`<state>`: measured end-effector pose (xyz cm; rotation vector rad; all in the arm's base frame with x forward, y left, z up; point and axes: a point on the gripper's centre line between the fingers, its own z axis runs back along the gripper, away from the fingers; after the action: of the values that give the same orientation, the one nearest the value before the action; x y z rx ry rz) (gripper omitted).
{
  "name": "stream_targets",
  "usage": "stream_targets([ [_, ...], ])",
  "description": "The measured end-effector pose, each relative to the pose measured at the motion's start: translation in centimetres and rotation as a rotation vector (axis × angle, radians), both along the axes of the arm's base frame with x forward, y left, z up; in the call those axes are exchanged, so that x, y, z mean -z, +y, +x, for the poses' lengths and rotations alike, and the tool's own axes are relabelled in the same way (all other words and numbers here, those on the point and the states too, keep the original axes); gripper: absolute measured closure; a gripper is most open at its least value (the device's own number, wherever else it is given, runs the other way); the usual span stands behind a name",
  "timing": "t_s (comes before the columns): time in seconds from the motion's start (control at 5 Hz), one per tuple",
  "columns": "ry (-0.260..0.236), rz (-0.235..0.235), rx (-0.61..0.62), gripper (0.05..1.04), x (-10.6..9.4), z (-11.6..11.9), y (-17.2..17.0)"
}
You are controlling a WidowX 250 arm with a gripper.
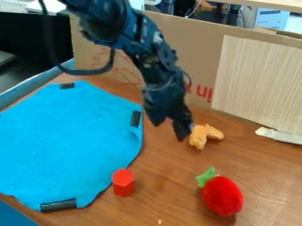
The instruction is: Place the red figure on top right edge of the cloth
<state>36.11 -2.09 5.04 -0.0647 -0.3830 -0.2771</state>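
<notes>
The black gripper point(169, 131) hangs over the wooden table, right of the cloth, with its two fingers apart and nothing between them. One finger is close beside an orange toy. A red hexagonal block point(123, 182) stands upright on the table at the lower right edge of the blue cloth point(65, 137), below and left of the gripper. The cloth lies spread out, with black clips or strips on its top, right and bottom edges.
The orange toy point(204, 135) lies just right of the gripper. A red strawberry-like plush point(222, 195) with a green top is at the lower right. Behind the table stands a cardboard wall point(200, 53) with a light wooden panel point(259, 84).
</notes>
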Motion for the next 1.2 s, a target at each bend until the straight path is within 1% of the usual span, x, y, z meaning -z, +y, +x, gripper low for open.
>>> stream_targets([
  [0.2, 0.028, -0.034, 0.031, 0.084, 0.1, -0.6, -3.3],
  [0.4, 0.081, -0.044, 0.046, 0.084, 0.5, -1.9, -4.9],
  [0.6, 0.124, -0.028, 0.056, 0.084, 1.3, -3.0, -4.3],
  [0.8, 0.140, 0.008, 0.097, 0.084, 0.9, -4.5, -2.8],
  [1.0, 0.177, 0.036, 0.151, 0.083, 1.3, -6.2, -2.4],
  [1.2, 0.194, 0.106, 0.220, 0.084, 1.1, -7.2, -2.4],
])
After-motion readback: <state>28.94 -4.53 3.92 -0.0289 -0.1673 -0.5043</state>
